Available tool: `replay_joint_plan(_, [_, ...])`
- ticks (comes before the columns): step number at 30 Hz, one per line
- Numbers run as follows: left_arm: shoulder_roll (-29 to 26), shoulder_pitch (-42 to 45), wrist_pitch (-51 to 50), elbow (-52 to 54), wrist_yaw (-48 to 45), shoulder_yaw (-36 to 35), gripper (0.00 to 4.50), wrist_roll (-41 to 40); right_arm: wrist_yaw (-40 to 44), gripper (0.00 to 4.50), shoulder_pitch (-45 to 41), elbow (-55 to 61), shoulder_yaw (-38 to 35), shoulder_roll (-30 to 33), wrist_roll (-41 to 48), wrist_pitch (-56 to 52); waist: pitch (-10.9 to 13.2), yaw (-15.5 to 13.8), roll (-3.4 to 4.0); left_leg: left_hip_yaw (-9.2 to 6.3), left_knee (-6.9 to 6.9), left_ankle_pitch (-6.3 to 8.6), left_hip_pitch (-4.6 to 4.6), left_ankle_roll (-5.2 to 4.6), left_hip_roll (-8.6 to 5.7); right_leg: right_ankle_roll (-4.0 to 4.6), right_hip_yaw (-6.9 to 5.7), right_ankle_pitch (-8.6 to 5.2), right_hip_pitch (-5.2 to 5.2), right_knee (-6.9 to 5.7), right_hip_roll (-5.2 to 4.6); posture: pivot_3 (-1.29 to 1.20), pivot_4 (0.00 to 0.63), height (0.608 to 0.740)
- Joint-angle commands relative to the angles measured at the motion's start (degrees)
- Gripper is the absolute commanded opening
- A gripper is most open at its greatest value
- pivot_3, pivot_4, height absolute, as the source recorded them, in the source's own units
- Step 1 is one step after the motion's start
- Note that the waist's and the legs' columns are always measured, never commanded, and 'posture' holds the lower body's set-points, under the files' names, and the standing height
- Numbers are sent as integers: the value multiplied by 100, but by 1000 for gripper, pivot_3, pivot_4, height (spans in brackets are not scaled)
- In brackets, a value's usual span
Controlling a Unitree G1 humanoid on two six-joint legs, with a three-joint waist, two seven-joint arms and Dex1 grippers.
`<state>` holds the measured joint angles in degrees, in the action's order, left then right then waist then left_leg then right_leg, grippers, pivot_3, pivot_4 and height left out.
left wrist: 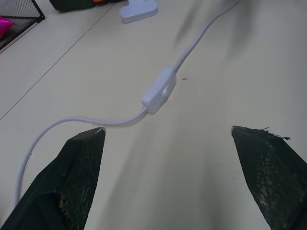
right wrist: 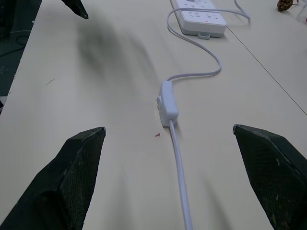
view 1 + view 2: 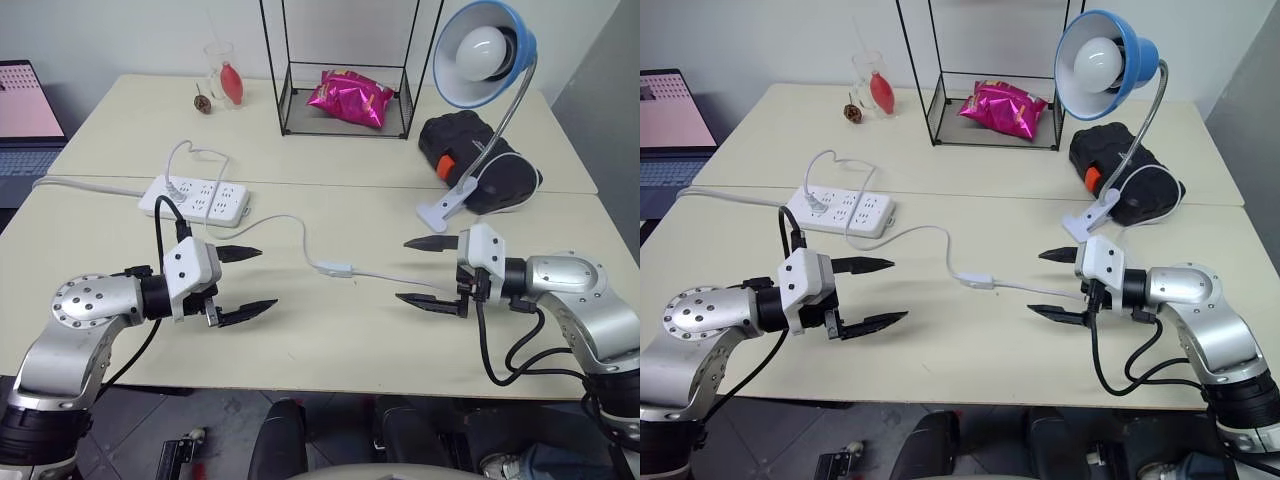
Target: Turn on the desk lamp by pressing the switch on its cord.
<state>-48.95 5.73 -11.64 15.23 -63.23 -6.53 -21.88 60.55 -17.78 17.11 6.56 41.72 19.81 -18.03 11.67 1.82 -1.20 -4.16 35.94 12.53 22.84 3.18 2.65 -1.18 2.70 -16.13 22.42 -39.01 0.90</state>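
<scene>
Left eye view is showing you the switch [image 3: 334,268] lying flat on the near table [image 3: 300,340], roughly at the centre of the tabletop, with both grippers facing it from opposite sides. Your left gripper [image 3: 245,283] is hovering at about nine o'clock from the switch, its two black fingers spread wide and holding nothing. Your right gripper [image 3: 432,272] is sitting at about three o'clock from the switch, also spread wide and empty, its lower finger just beside the cord [image 3: 400,279]. Neither gripper is touching the switch.

The cord is running from the switch toward eleven o'clock, curving up to the white power strip [image 3: 195,197], and the other way toward three o'clock, passing under your right gripper.

The desk lamp [image 3: 483,52] is standing at about one o'clock from the switch, its white clip base [image 3: 447,205] resting on the table near the seam between the two tables and its blue shade facing you with the bulb unlit. A black bag [image 3: 470,150] is lying just behind the base. A wire rack [image 3: 345,95] holding a pink snack packet [image 3: 350,98] is sitting at twelve o'clock on the far table.
</scene>
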Motion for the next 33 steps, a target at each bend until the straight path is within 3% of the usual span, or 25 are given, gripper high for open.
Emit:
replay_joint_plan(1, [-36,149,223,-24,-74,59,4340,99,6,4478,-387,-270,364,-220,-184,-99,0,12,-1,0,0,0,0,0,0,-1,0,0,0,0,0,0,150,740])
replay_joint_plan(12, [109,240,116,71,-58,218,4340,17,92,4478,-1435,-2166,916,-1302,-655,377,1,5,1,0,0,0,6,0,0,2,-1,0,3,-1,1,0,150,740])
replay_joint_plan(31, [68,213,114,114,-190,291,4340,38,467,4478,-2084,-3915,1174,-2090,-1238,1111,1,6,2,-1,0,0,4,0,0,2,-2,1,4,-6,2,0,150,740])
replay_joint_plan(33, [65,214,114,109,-203,298,4500,38,451,4116,-2131,-4035,1179,-2167,-1255,1142,1,6,2,-1,0,0,4,0,1,2,-2,1,4,-6,2,0,150,740])
